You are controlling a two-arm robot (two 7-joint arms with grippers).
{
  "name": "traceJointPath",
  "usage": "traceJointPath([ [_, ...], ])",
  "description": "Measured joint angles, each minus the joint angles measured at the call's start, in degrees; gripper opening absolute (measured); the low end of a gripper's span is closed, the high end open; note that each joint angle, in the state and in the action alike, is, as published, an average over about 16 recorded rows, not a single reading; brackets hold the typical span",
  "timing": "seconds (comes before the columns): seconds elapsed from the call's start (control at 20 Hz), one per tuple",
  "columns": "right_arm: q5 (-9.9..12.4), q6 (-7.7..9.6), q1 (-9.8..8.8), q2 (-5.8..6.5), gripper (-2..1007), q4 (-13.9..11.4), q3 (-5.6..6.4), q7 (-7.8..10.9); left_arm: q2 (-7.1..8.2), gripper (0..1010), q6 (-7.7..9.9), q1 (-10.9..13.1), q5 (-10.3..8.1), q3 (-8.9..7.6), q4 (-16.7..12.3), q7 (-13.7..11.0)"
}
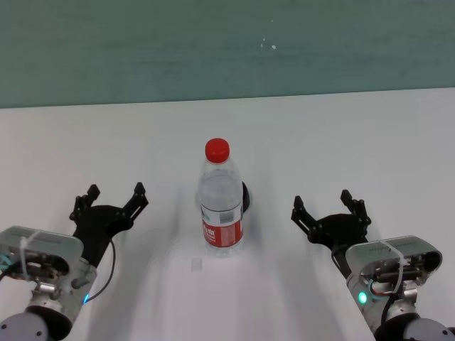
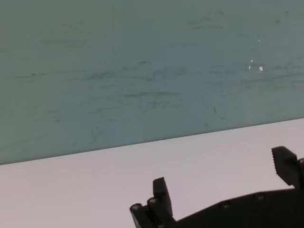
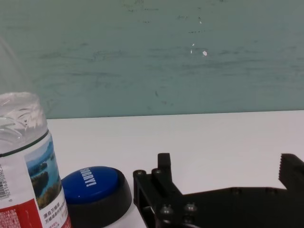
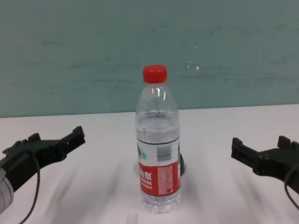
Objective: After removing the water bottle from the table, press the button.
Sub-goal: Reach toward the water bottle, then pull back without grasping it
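A: Nearest first. Where are the grippers?

B: Left gripper (image 1: 114, 201) low over the table (image 1: 370, 135), left of the bottle (image 1: 221, 200), jaws spread, nothing in them. Right gripper (image 1: 331, 207) mirrors it on the right, also spread and empty. Both well apart from the bottle.

A: And the bottle?

B: Upright, center of the table, between the two grippers, red cap on. Small clear scrap (image 1: 197, 265) on the table just in front of it.

A: Button?

B: Right behind the bottle, mostly hidden in the head and chest views. Right wrist view shows it: button (image 3: 97, 190) just beside the bottle's base, slightly to the right. Touching? Can't tell.

A: So step in hand = grab the bottle, I'd say.

B: Agreed. Tips: come in level from the side, grip at the label, mid-body, not the neck. It's tall, so prob. tippy. Squeeze gently, thin plastic. Lift straight up before swinging away, so the base doesn't clip the button behind it.
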Motion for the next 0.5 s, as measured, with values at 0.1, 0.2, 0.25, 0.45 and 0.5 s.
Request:
traceJointPath([
  [0.1,0.0,0.0,0.0,0.0,1002,0.0,0.0,0.0,0.0,1003,0.0,0.0,0.0,0.0,0.0,0.0],
  [0.2,0.0,0.0,0.0,0.0,1002,0.0,0.0,0.0,0.0,1003,0.0,0.0,0.0,0.0,0.0,0.0],
  [0.25,0.0,0.0,0.0,0.0,1002,0.0,0.0,0.0,0.0,1003,0.0,0.0,0.0,0.0,0.0,0.0],
  [0.45,0.0,0.0,0.0,0.0,1002,0.0,0.0,0.0,0.0,1003,0.0,0.0,0.0,0.0,0.0,0.0],
  [0.5,0.0,0.0,0.0,0.0,1002,0.0,0.0,0.0,0.0,1003,0.0,0.0,0.0,0.0,0.0,0.0],
])
